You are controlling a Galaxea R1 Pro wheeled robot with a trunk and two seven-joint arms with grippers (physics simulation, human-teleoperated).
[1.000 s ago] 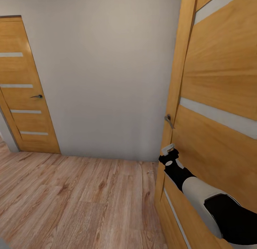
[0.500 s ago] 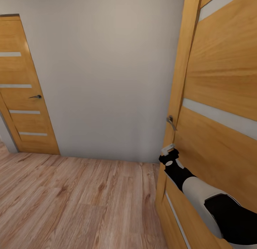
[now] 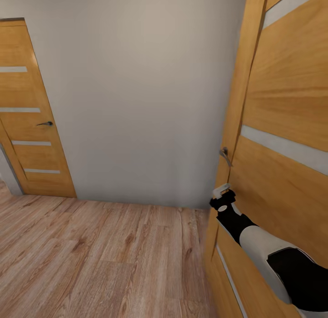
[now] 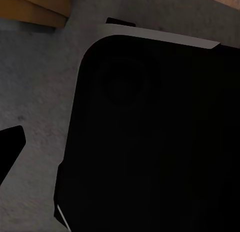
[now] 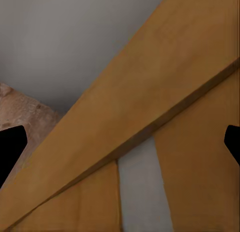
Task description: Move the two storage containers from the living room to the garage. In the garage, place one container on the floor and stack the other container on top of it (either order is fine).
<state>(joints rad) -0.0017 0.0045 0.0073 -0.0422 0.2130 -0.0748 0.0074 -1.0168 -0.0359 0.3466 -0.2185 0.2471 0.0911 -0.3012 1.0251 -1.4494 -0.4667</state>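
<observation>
We were in transit on the grey concrete floor (image 3: 105, 259), facing a grey wall (image 3: 136, 94), with no storage containers in sight, so their place we could not tell. Our right gripper (image 3: 222, 191) pressed at the edge of a wooden door (image 3: 282, 181) below its handle (image 3: 225, 156), jaws spread and empty; the left jaws we could not judge. Next, we judged, the door needed swinging wider.

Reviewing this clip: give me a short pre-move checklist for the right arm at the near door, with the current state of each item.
1. Right gripper at near door's edge, below its handle: ok.
2. Fingers spread in right wrist view: ok.
3. Gripper touching the door: ok.
4. Wood floor toward far door free of obstacles: ok.
5. Storage containers in hand: not ok, right gripper holds nothing.
6. Left gripper state: cannot tell.
</observation>
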